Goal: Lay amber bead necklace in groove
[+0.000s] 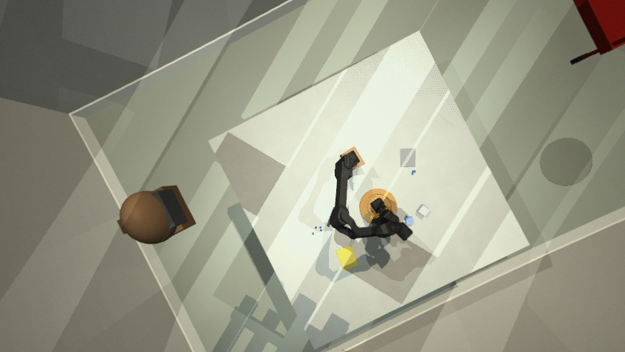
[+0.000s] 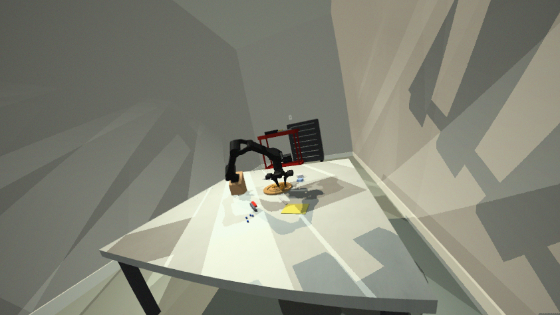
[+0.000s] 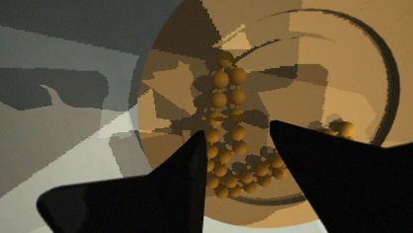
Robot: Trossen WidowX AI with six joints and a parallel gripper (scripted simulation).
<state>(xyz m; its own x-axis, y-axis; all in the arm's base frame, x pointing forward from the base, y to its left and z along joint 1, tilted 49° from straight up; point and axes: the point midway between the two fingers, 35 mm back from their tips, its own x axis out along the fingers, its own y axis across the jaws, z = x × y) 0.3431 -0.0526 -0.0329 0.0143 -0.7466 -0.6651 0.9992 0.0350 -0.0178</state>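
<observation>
The round orange-brown bead board [image 1: 364,205] [image 2: 269,191] [image 3: 356,64] lies on the table under my gripper [image 2: 282,186] [image 3: 236,131]. The gripper is open, its fingertips partly apart and pointing down over the board. The amber bead necklace [image 3: 238,96] lies bunched on the board. In the wrist view, a doubled strand runs down between the fingertips, then bends right near the lower part of the dark ring-shaped groove. It passes behind the right finger, and a few beads show beyond it. Much of the necklace is inside the ring. The fingers hide some beads.
A yellow sheet [image 1: 347,258] [image 2: 295,209], a white block [image 1: 422,210], a light blue block [image 1: 408,220] and a grey square [image 1: 407,157] lie around the board. Several small blue pieces [image 1: 320,228] and a red-and-grey item [image 2: 253,205] lie nearby. The arm stands on a wooden block [image 2: 237,187].
</observation>
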